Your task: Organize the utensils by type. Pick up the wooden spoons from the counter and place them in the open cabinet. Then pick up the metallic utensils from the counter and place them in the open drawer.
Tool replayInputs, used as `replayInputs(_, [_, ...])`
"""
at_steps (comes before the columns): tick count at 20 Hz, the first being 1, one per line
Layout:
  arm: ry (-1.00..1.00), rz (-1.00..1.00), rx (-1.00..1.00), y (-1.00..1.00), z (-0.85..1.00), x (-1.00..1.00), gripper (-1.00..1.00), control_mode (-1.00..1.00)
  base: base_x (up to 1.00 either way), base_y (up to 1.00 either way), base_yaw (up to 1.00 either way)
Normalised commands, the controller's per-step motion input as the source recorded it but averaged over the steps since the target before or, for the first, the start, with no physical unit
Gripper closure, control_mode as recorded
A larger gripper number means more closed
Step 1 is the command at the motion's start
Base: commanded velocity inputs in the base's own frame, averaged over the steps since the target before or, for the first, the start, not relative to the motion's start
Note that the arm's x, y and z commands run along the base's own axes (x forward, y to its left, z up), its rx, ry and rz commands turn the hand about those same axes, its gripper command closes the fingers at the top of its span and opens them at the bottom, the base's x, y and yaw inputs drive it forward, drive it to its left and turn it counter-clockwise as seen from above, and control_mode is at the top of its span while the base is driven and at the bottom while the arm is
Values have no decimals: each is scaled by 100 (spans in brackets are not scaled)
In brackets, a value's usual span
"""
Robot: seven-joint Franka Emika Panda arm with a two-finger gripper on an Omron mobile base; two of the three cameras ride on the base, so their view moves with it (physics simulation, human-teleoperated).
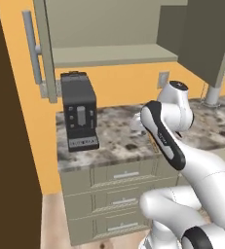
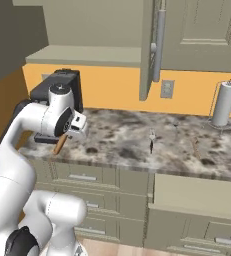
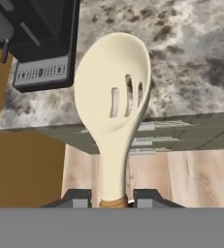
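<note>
- Left base view: the arm hides the gripper; the open cabinet hangs above the coffee machine.
- Right base view: the gripper holds the wooden spoon just in front of the coffee machine, over the counter edge.
- Hand view: the fingers are clamped on the orange-brown handle; pale slotted bowl. Likely light, stiff and smooth; a neck hold should keep it steady.

Black coffee machine, paper-towel roll
</note>
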Motion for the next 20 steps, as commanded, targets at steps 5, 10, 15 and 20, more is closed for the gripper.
replayInputs(5, [0, 0, 0, 0, 0, 0, 100, 100, 40, 11, 0])
replayInputs(10, [0, 0, 0, 0, 0, 0, 100, 100, 45, 8, 0])
replayInputs(15, [0, 0, 0, 0, 0, 0, 100, 100, 40, 1, 5])
replayInputs(20, [0, 0, 0, 0, 0, 0, 100, 100, 39, 0, 6])
